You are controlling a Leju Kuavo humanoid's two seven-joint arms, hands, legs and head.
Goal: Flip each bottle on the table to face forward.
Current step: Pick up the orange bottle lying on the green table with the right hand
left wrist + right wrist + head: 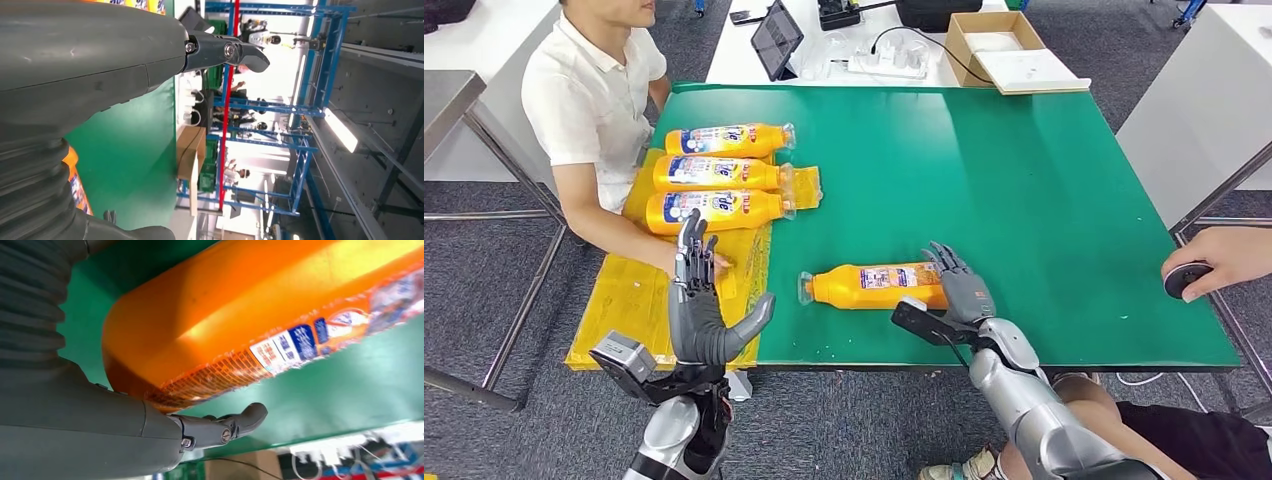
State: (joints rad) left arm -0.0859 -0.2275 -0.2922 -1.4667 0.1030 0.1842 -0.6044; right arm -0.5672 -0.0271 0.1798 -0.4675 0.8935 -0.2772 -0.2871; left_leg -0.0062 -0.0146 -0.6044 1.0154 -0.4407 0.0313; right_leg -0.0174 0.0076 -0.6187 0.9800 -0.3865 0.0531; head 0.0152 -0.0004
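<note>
Near the table's (1024, 180) front edge a bottle (874, 286) lies lengthwise, cap leftward; the right hand (962, 288), fingers spread, touches its base end. Left hand (699, 300) hovers open, farther off.

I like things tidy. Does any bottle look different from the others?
Yes. One orange bottle lies alone mid-table beside the robot's right hand, its small-print label up. The other three bottles lie in a row on the yellow mat, blue labels up.

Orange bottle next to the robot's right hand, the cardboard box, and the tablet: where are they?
Orange bottle (874, 285), head view: on its label.
Cardboard box (964, 47), head view: on its left wall.
Tablet (777, 38), head view: on its dark screen.
</note>
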